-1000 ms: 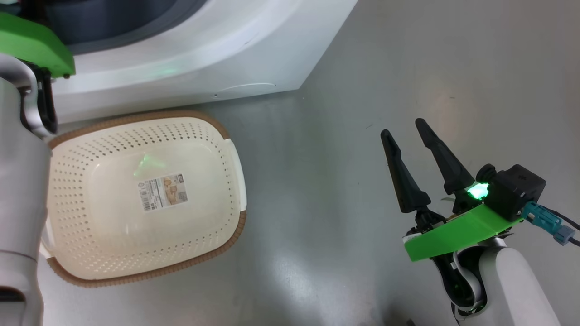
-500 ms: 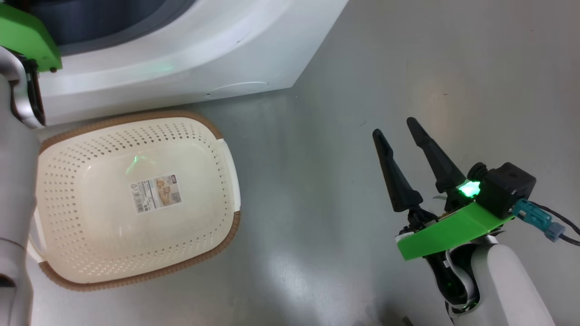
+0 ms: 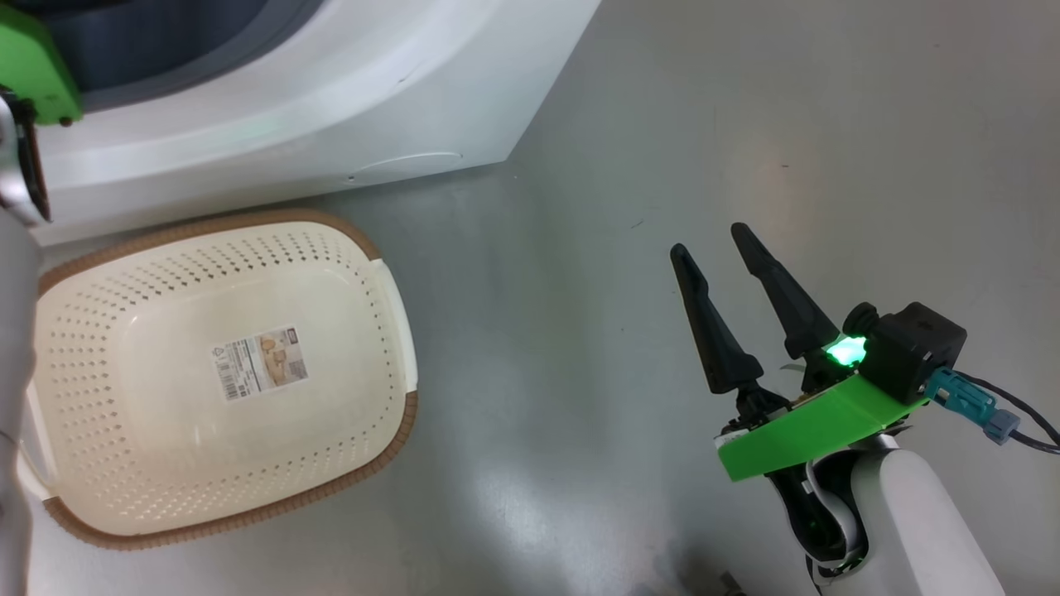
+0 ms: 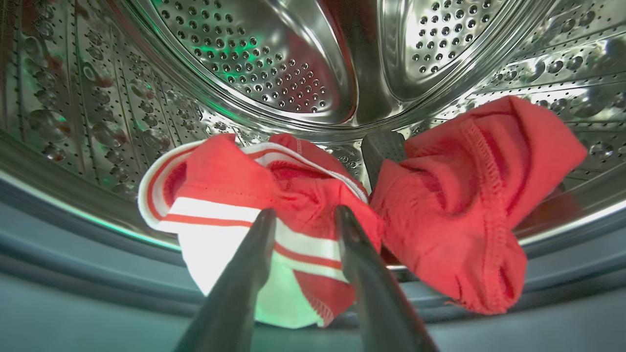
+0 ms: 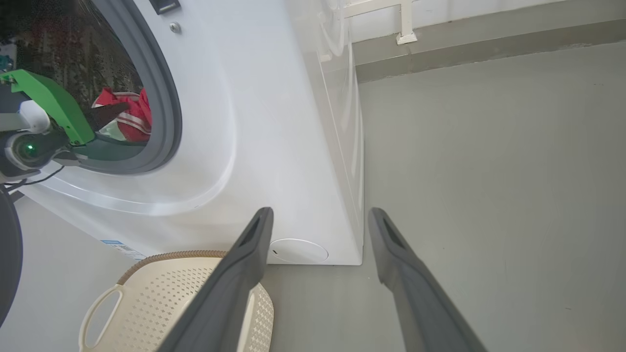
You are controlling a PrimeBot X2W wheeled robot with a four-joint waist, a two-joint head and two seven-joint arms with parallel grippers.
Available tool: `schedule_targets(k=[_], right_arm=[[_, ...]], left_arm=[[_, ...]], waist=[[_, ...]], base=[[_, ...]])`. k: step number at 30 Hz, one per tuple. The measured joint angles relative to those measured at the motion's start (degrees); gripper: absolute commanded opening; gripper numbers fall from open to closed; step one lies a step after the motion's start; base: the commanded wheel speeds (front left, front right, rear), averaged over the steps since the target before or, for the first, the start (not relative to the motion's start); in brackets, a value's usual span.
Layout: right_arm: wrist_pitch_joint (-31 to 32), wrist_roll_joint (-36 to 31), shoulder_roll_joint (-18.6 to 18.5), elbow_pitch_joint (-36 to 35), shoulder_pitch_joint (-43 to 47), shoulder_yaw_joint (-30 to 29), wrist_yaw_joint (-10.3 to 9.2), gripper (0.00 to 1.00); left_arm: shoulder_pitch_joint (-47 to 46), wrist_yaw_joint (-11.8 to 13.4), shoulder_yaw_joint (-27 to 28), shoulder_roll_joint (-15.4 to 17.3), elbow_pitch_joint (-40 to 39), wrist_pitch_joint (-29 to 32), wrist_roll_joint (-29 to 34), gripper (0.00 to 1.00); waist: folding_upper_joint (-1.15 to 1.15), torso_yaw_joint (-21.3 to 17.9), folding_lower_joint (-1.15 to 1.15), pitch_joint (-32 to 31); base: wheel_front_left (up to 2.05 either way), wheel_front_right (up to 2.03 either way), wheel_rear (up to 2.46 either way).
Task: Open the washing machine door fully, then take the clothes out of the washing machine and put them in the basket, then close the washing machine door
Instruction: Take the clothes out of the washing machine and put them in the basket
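Left gripper (image 4: 304,211) is partly spread, straddling the red striped clothes (image 4: 220,171) lying at 6 o'clock in the drum (image 4: 274,63); whether it bites yet, I cannot tell. A shallow pinch could slip, dropping cloth short of the basket (image 3: 408,411).

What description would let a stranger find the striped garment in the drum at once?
Look into the washing machine, at the front of its steel drum. Two red garments lie there; the striped garment sits straight ahead of the left hand. Unlike its plain red neighbour, it has white stripes and white trim.
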Motion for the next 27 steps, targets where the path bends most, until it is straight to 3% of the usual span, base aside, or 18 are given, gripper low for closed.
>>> schedule_targets(k=[4,27], right_arm=[[-0.2,0.0,0.0,0.2,0.0,0.1,0.00,1.00],[-0.7,0.0,0.0,0.7,0.0,-1.2,0.00,1.00]], left_arm=[[-0.8,0.0,-0.8,0.3,1.1,0.6,0.4,0.00],[1.7,-1.1,-3.3,-3.4,0.8,-1.6,0.3,0.00]], waist=[[0.00,-0.3,0.00,-0.1],[0.00,4.4,0.00,-2.4]], base=[[0.00,0.00,0.00],[0.00,0.00,0.00]])
